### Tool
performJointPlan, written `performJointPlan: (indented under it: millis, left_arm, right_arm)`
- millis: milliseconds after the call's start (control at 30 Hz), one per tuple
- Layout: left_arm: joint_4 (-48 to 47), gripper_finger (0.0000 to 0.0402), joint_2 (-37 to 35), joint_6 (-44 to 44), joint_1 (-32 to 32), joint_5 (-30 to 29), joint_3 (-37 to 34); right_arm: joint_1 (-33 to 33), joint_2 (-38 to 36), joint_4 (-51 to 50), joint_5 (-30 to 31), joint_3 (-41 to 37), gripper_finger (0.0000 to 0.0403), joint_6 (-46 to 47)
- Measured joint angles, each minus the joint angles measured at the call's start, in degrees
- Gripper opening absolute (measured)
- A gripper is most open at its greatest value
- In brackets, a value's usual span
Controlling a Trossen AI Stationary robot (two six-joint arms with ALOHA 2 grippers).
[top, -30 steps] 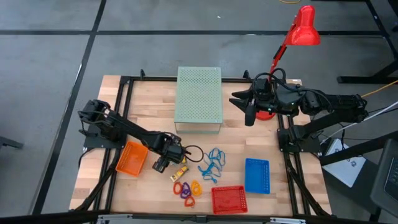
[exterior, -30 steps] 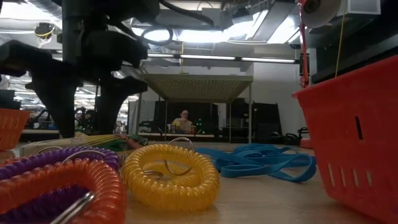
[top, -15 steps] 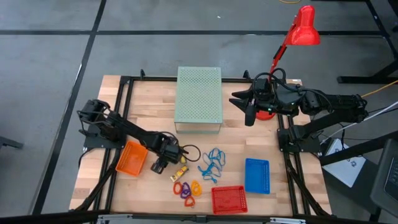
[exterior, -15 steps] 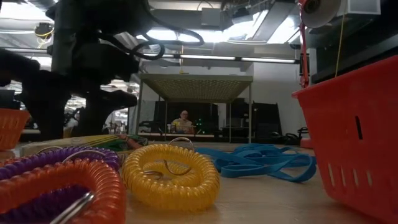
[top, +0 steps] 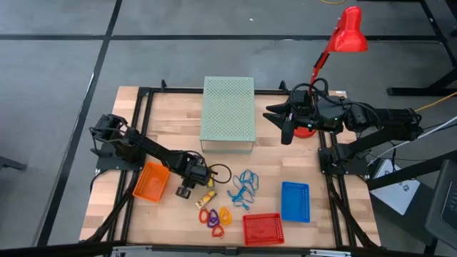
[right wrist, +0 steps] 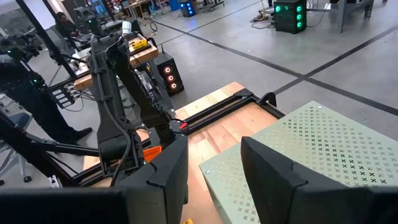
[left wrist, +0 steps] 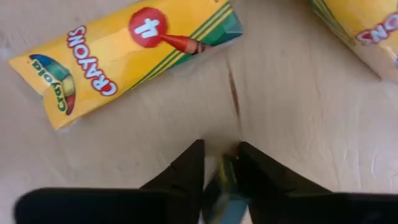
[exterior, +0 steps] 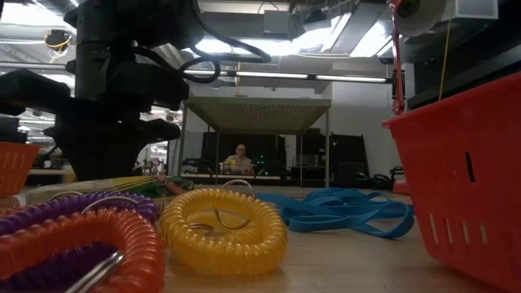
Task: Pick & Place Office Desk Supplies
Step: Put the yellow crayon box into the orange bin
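My left gripper point(top: 184, 193) stands low over the table between the orange bin and the coil rings, shut on a yellow crayon pack point(left wrist: 222, 180). Two more yellow crayon packs point(left wrist: 130, 50) point(left wrist: 360, 25) lie flat on the wood just beyond its fingers. Orange, purple and yellow coil rings point(top: 214, 216) lie near the front edge, and a tangle of blue loops point(top: 244, 187) lies right of the gripper. My right gripper point(top: 285, 123) hangs open in the air at the back right, beside the lamp's base. My left gripper pinches the crayon pack between its two fingers, and only a narrow yellow and green strip of it point(left wrist: 224, 174) shows in the gap. The fingers come from above, pointing down. Whether the pack is clear of the table I cannot tell.
An orange bin point(top: 151, 181) stands left of the left gripper; a blue bin point(top: 295, 201) and a red bin point(top: 262, 228) stand at the front right. A pale green perforated box point(top: 228, 114) fills the back middle. A red desk lamp point(top: 341, 39) rises at the back right.
My left gripper has shut its fingers from wide apart onto the crayon pack, moving a little down and sideways. The other packs, rings and loops have not moved.
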Motion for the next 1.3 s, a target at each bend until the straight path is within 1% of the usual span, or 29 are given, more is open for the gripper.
performJointPlan:
  millis: [167, 267, 300, 467, 767, 900, 967, 1067, 1133, 1200, 1300]
  left_arm:
    - [0.2, 0.0038, -0.7, -1.8, 0.2, 2.1, 0.0]
    - [-0.7, 0.0027, -1.8, -4.0, 1.0, 4.9, 0.3]
    - [-1.3, 0.0026, -2.1, -4.8, 1.3, 6.2, 0.4]
    - [-0.4, 0.0030, -5.3, -7.6, 3.6, 8.6, 2.7]
    - [0.0, 0.0029, -10.5, -11.4, 9.7, 7.1, 9.8]
    - [0.2, 0.0028, -14.1, -15.6, 12.2, 6.6, 12.6]
    - [1.1, 0.0028, -17.2, -18.4, 12.9, 5.6, 12.8]
    - [5.2, 0.0028, -23.8, -23.5, 13.2, 3.4, 11.0]
    - [8.0, 0.0028, -28.9, -26.6, 12.2, -0.7, 9.0]
    - [8.7, 0.0027, -33.9, -29.9, 10.3, -4.6, 6.3]
    - [8.5, 0.0027, -40.3, -36.8, 5.4, -10.5, 0.8]
  right_arm:
    - [0.0, 0.0, 0.0, 0.0, 0.0, 0.0151, 0.0]
    - [0.0, 0.0, 0.0, 0.0, 0.0, 0.0151, 0.0]
    - [0.0, 0.0, 0.0, 0.0, 0.0, 0.0151, 0.0]
    - [0.0, 0.0, 0.0, 0.0, 0.0, 0.0151, -0.3]
    - [0.0, 0.0, 0.0, 0.0, 0.0, 0.0151, -1.7]
    - [0.0, 0.0, 0.0, 0.0, 0.0, 0.0151, -2.4]
    - [0.0, 0.0, 0.1, 0.1, 0.0, 0.0151, -2.8]
    - [0.0, 0.0, 0.2, 0.1, 0.0, 0.0151, -2.8]
    - [0.0, 0.0, 0.3, 0.1, 0.0, 0.0151, -3.1]
    - [0.0, 0.0, 0.6, 0.2, 0.0, 0.0151, -3.3]
    - [0.0, 0.0, 0.6, 0.2, 0.0, 0.0151, -3.5]
